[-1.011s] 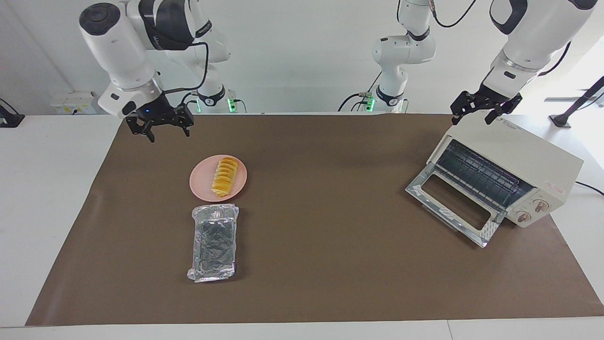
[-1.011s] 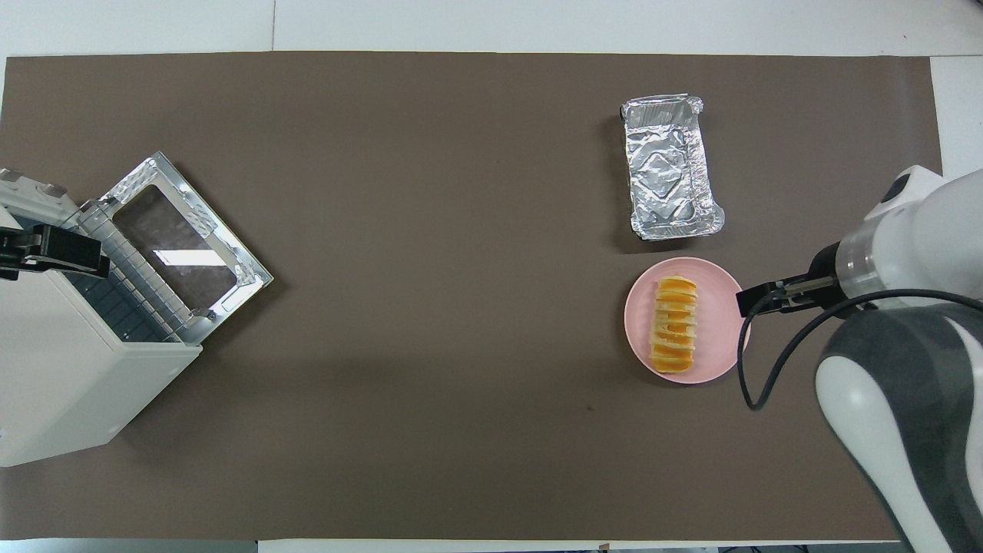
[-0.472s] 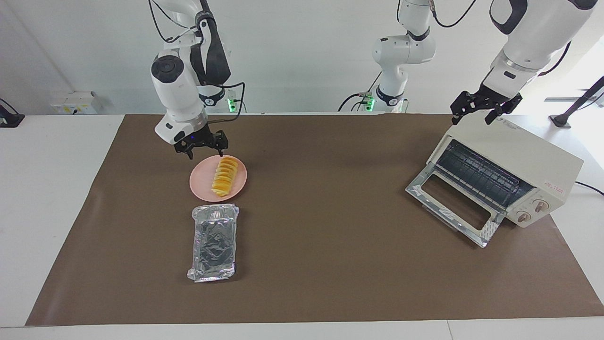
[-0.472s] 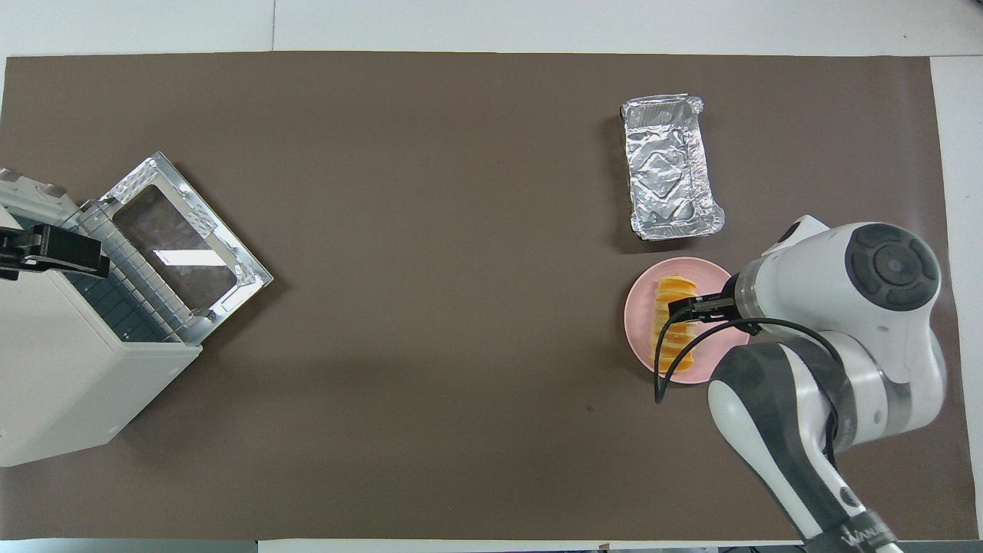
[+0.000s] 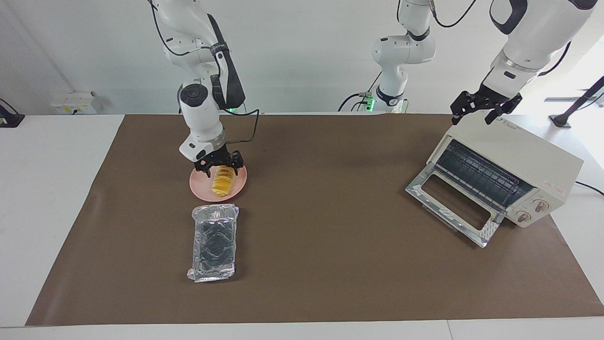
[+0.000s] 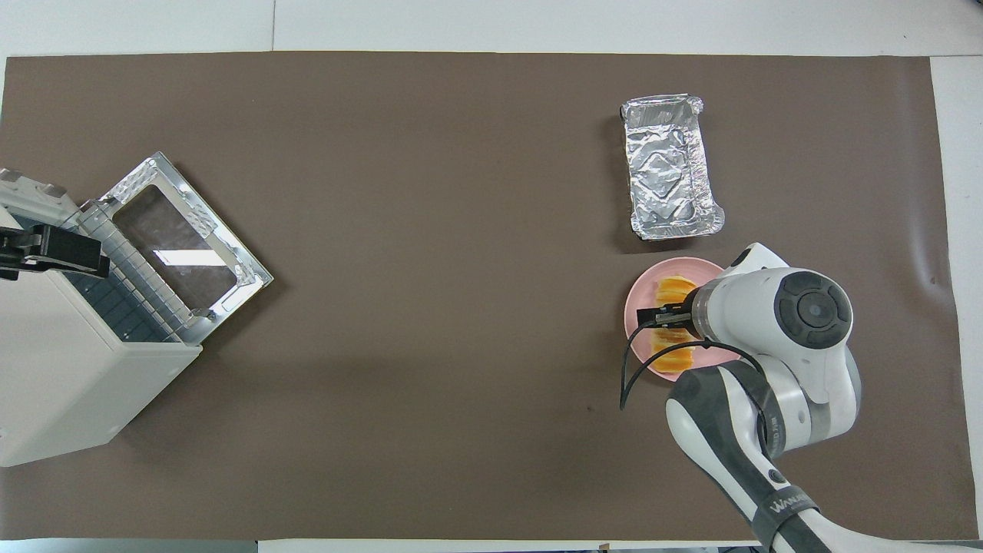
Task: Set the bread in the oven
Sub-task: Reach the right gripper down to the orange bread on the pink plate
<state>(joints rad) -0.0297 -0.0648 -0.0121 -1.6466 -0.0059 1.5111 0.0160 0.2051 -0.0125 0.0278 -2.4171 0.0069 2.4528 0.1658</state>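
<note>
1. Black fingers of your right gripper [image 5: 221,167] are spread to either side of the bread [image 5: 221,182], low over the middle of the row. They straddle it without pinching it, so you hold nothing yet.
2. Bread: a row of yellow-orange slices, lying on the pink plate [image 5: 200,186] toward the right arm's end of the table. It appears unlifted.
3. Foil tray [image 5: 213,242]: crinkled silver, just beside the plate and farther from the robots. It holds nothing.
4. Brown mat [image 5: 321,264]: covers the table under everything listed.
5. Oven [image 5: 519,163]: cream-white, toward the left arm's end of the table, well apart from the bread. Its glass door [image 5: 455,208] is already dropped open, and the wire rack [image 5: 476,175] shows inside with nothing on it.
6. Left gripper [image 5: 486,109]: waits above the oven, over the middle of its open front. Its fingers look parted, and it carries nothing.
7. Progress, as you may judge it: door opened, approach made. Left to do: close on the bread, lift it, carry it the table's length, and set it on the rack.
</note>
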